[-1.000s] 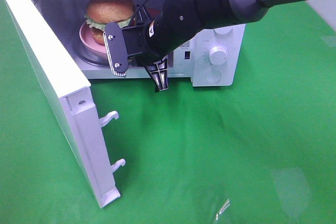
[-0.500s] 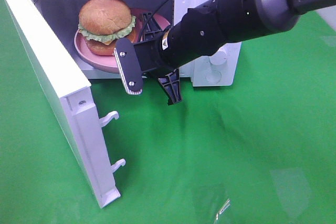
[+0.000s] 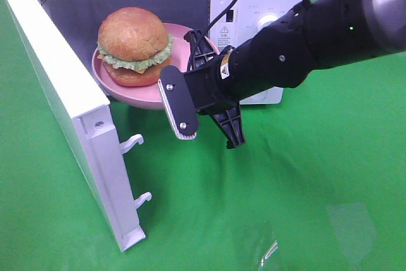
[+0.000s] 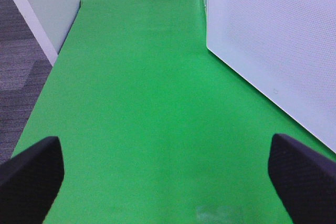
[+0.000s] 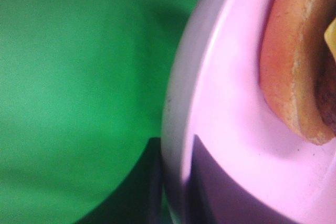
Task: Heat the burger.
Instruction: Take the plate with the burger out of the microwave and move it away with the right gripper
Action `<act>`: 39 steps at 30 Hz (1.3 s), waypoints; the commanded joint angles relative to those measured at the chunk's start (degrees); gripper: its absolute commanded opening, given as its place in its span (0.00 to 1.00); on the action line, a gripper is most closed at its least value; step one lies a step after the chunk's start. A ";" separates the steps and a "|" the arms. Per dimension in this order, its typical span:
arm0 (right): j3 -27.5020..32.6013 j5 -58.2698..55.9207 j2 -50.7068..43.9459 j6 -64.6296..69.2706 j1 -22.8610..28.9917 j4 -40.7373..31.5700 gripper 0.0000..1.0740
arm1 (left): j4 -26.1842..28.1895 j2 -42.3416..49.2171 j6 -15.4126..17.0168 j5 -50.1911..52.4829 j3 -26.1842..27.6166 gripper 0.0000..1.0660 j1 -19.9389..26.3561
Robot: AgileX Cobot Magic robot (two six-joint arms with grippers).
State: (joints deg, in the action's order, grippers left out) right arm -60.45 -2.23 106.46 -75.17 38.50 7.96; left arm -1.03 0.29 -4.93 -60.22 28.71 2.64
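Green cloth (image 3: pixel 304 188) covers the whole table that I am working over. On the left, the white microwave door (image 3: pixel 70 112) hangs wide open, with its two latch hooks sticking out near the bottom. My left gripper (image 4: pixel 168 166) is off to the side with its fingers spread wide and nothing between them, pointing along bare green cloth past a white panel. Next comes the burger (image 3: pixel 134 46), sitting on the pink plate (image 3: pixel 181 36), right in the mouth of the microwave (image 3: pixel 254 4). From above I cannot tell if the plate rests on the oven floor or hangs in the air. My right gripper (image 3: pixel 202 90) is squeezed nearly closed on the plate's rim, on the side away from the door, so the burger lies just beside the gripper, toward the door. In the right wrist view the pink rim sits pinched between the dark fingers, with the bun close by. I worry about the plate tipping, because I only hold one edge and the burger's weight sits away from my grip. The burger could slide off. The plate could also bump the door or the oven's edge if I swing it.
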 commanded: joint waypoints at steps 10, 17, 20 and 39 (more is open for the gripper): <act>9.51 4.13 -10.89 2.12 -1.03 -1.15 0.00 | -0.06 1.09 -0.06 0.74 -0.11 0.92 0.06; 13.64 4.07 -14.95 2.46 -1.03 -1.15 0.00 | -0.06 1.09 -0.06 0.74 -0.11 0.92 0.06; 15.64 3.95 -17.02 2.52 -1.03 -1.15 0.00 | -0.06 1.09 -0.06 0.74 -0.11 0.92 0.06; 27.22 -2.12 -34.03 5.67 -1.03 -0.92 0.00 | -0.06 1.09 -0.06 0.74 -0.11 0.92 0.06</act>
State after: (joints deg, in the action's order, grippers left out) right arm -33.86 -6.13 75.86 -70.36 37.87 6.93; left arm -1.03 0.29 -4.93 -60.22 28.71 2.64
